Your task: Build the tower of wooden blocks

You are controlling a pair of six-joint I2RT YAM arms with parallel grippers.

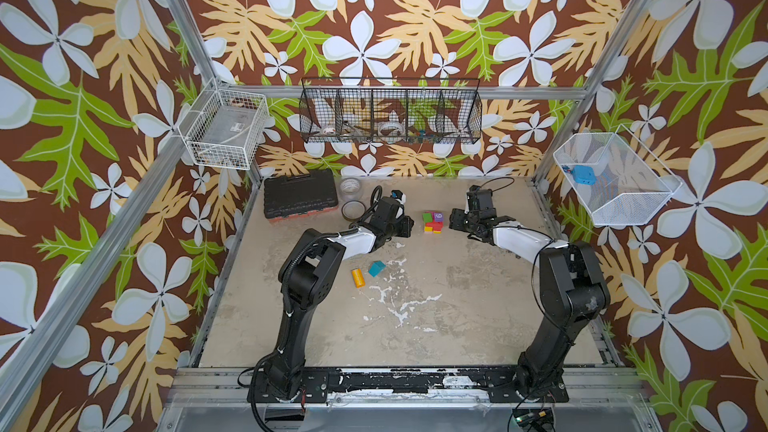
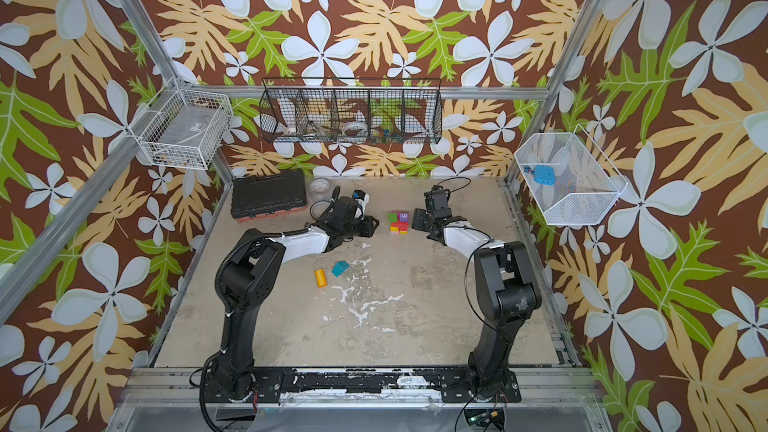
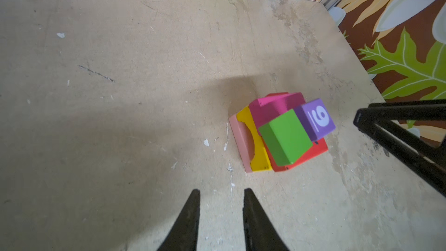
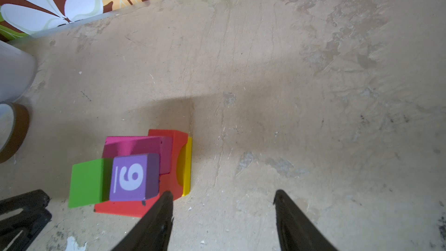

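Green block [image 3: 286,138], purple cube [image 3: 318,119] with white 9, magenta block [image 3: 272,112], teal block [image 1: 377,268], brown floral wallpaper [image 1: 415,14]

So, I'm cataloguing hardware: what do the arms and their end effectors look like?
Both the left arm and right arm are black-jointed with a white forearm shell and black cables; the left carries ribbed conduit. The left end effector and right end effector have slim, black, tapering fingers.

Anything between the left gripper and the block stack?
No: in the left wrist view only bare tabletop separates the left gripper from the block stack.
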